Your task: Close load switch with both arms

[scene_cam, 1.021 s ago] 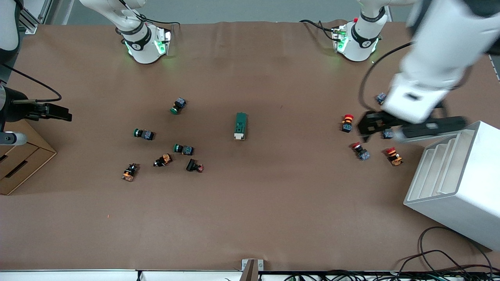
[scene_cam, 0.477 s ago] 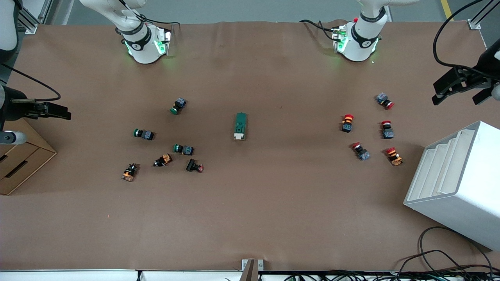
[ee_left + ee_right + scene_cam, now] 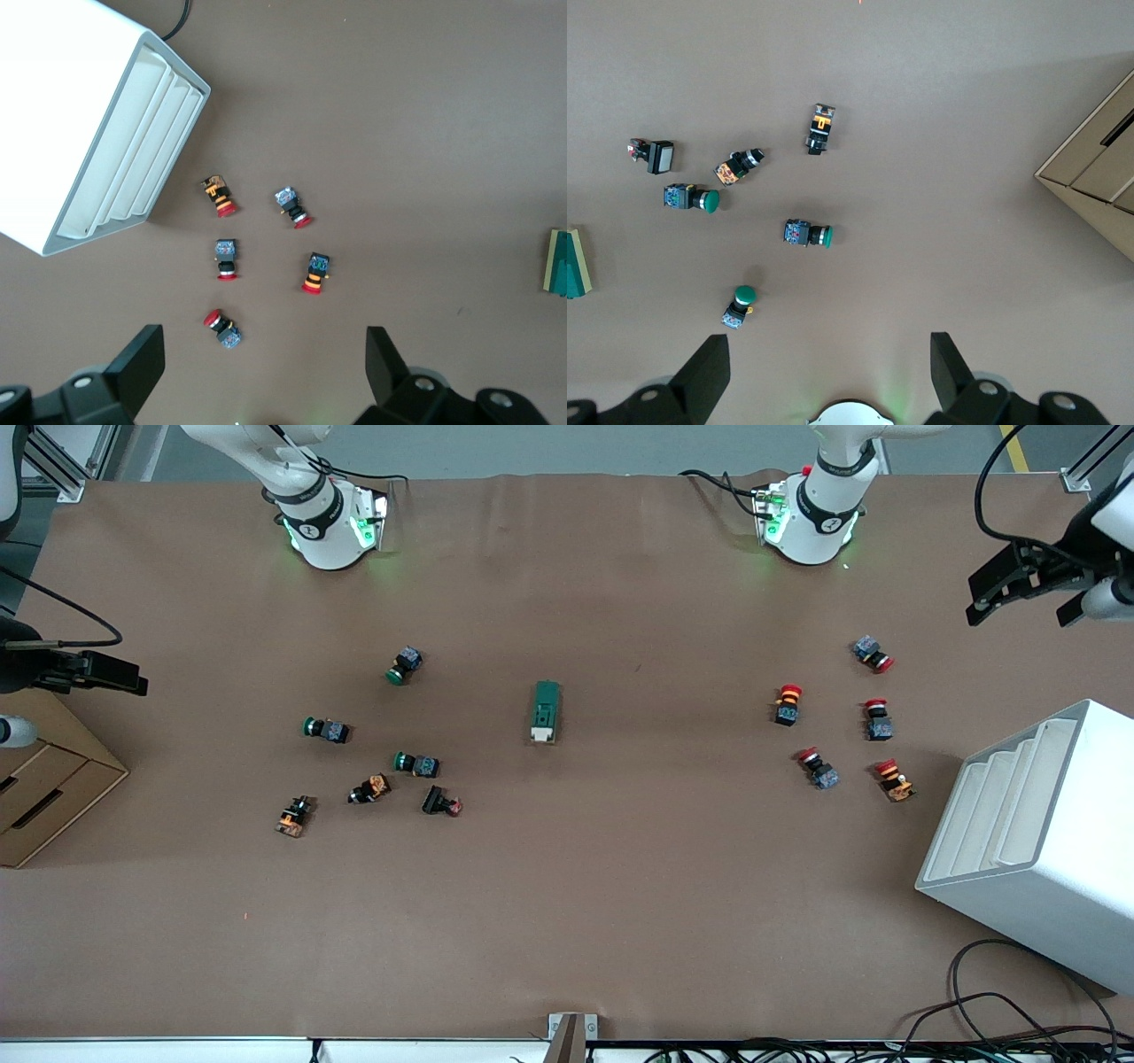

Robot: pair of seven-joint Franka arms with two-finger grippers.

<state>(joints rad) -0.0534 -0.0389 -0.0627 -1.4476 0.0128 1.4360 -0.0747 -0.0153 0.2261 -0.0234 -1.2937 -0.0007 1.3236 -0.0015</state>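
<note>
The load switch [image 3: 546, 711], a dark green block with a white lever end nearer the front camera, lies flat at mid-table. It shows at the edge of the left wrist view [image 3: 558, 261] and of the right wrist view [image 3: 576, 264]. My left gripper [image 3: 1019, 605] is open and empty, high over the table edge at the left arm's end; in its wrist view [image 3: 264, 367] it looks down on red buttons. My right gripper [image 3: 120, 675] is open and empty, high over the right arm's end, and shows in its wrist view [image 3: 831, 367]. Both are well away from the switch.
Several red-capped push buttons [image 3: 788, 703] lie toward the left arm's end, and several green-capped and orange ones [image 3: 416, 763] toward the right arm's end. A white slotted rack [image 3: 1036, 841] and a cardboard box [image 3: 44, 788] stand at the table's ends. Cables [image 3: 1001, 1019] lie at the near edge.
My left arm has swung up from over the red buttons out to the table's end. My right gripper has drifted slightly outward. The switch has not moved.
</note>
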